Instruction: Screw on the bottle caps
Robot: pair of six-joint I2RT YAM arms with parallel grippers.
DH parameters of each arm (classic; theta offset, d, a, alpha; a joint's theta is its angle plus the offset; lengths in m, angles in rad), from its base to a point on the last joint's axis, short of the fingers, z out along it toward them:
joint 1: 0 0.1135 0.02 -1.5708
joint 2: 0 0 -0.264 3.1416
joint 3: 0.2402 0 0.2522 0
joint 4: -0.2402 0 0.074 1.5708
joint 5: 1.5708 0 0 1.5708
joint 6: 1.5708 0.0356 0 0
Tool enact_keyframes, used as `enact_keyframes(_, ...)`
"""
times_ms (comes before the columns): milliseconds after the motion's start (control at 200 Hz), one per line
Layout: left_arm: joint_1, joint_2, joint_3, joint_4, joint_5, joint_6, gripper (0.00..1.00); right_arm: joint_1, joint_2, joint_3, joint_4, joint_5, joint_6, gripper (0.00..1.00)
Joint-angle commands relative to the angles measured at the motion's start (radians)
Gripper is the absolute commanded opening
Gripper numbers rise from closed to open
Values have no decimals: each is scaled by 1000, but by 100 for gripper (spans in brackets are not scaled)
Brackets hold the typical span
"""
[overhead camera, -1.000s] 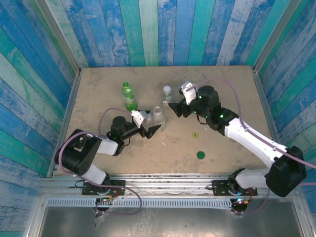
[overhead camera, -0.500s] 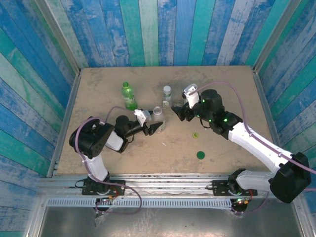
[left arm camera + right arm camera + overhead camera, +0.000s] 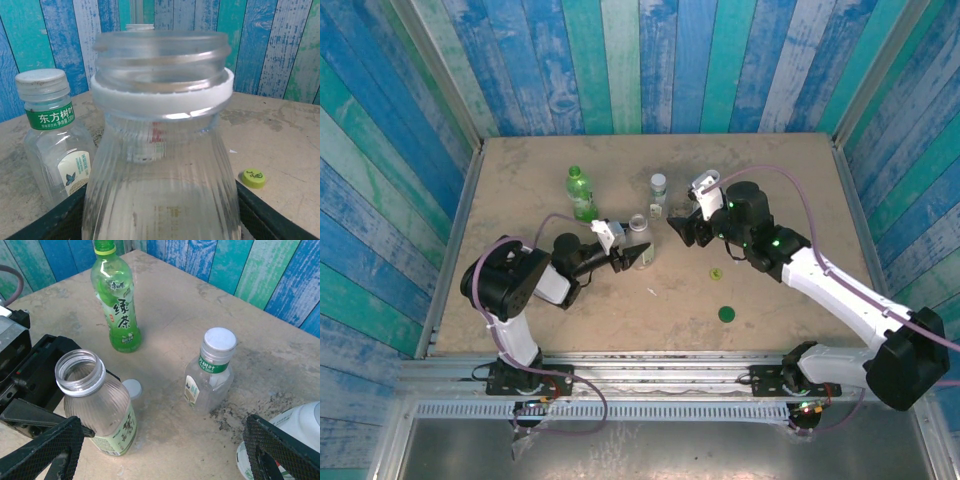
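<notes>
We count four bottles on the surface [image 3: 790, 180]: a green tea bottle [image 3: 117, 305], a short clear bottle [image 3: 207, 377], a ribbed clear bottle [image 3: 160, 150] with an open mouth, and a white bottle [image 3: 300, 432] cut off at the frame's corner. We count five caps. A green cap sits on the tea bottle and a white one on the short clear bottle. A loose white cap [image 3: 132, 388] lies just beside the ribbed bottle, a yellow-green cap [image 3: 717, 272] lies right of centre, and a dark green cap [image 3: 727, 314] lies nearer the arms.

A second ago the left arm's elbow lay lower and further left, and its fingers stood wider. Now the left end effector [image 3: 642, 254] brackets the ribbed bottle's upper body, with a finger close against each side (we cannot tell whether it pinches yet). The right arm has shifted slightly rightward. The bottles and caps lie where they did.

The right end effector [image 3: 165, 450] is spread wide and holds nothing. It hangs above the surface between the ribbed bottle and the white bottle.

The left wrist view brings out the white ring under the ribbed bottle's threaded neck and the printed green band on the short bottle. The right wrist view brings out the loose white cap between the tea bottle and the ribbed bottle. From above we get the dark green cap, well apart from all the bottles.
</notes>
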Motion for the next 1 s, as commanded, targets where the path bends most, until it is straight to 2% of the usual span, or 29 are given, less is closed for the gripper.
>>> enact_keyframes(0, 4, -13, -15, 28, 7, 2, 59, -3, 12, -8, -3, -6, 10, 85)
enact_keyframes(290, 4, -269, -125, -104, -75, 9, 55, 27, 111, 1, 42, 21, 60, 85)
enact_keyframes(551, 4, -623, -229, -381, -226, -40, 53, 91, 297, 12, 157, 49, 87, 85)
enact_keyframes(801, 4, -781, -254, -484, -365, -61, 52, 156, 544, 51, 315, 56, 114, 83)
enact_keyframes(991, 4, -879, -298, -533, -481, -73, 52, 185, 700, 133, 363, 72, 151, 80)
